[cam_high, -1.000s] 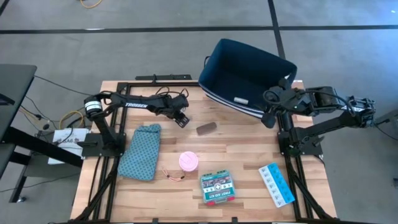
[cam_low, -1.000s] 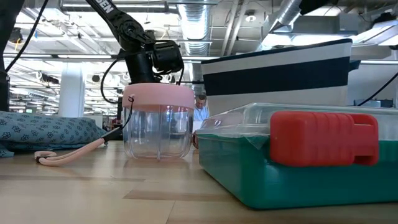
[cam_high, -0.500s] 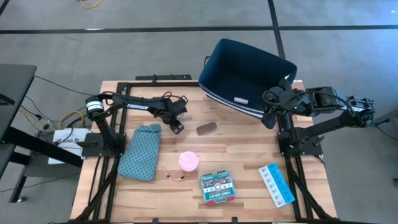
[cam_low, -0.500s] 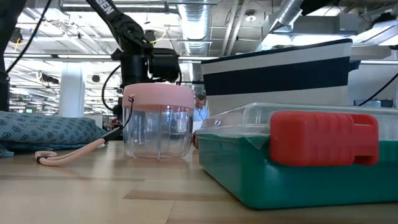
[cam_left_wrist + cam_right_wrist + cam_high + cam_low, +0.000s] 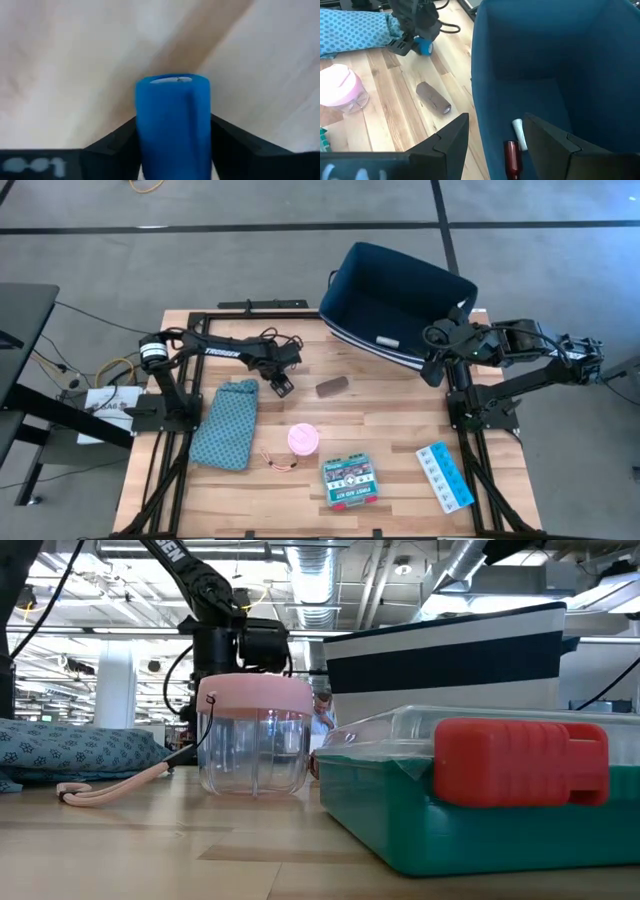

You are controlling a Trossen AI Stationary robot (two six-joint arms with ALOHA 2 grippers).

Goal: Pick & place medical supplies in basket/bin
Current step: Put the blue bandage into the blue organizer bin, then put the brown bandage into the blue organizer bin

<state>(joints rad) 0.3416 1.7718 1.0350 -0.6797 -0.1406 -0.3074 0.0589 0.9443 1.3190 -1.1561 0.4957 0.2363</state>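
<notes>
My left gripper (image 5: 281,384) is low over the table's middle, right of the teal pouch (image 5: 226,423), and is shut on the small blue roll (image 5: 172,122). The brown bar (image 5: 332,387) lies flat beside it. The pink-lidded round container (image 5: 303,440), green flat box (image 5: 349,481) and light-blue pill organizer (image 5: 444,476) stand nearer the near edge. My right gripper (image 5: 495,142) is open over the navy bin's (image 5: 400,295) near right corner, one finger on either side of its wall. A white tube (image 5: 518,134) and a red-white bottle (image 5: 511,156) lie in the bin. My left gripper pinches the small blue roll by its curved sides (image 5: 145,135) between the two fingers, which lie along it. The roll's flat end (image 5: 172,79) sticks out past the fingertips. The fingers slant down from the table's far left. Whether the roll (image 5: 424,46) touches the table cannot be told.
The teal pouch lies left of my left gripper, with a thin pink cord (image 5: 280,462) near its lower end. The bin stands at the far right of the table. Bare wood (image 5: 400,410) lies between the brown bar and the pill organizer.
My left gripper has moved a short way toward the table's left and near edge, closer to the teal pouch, and has sunk a little. My right arm and the bin have kept still.
</notes>
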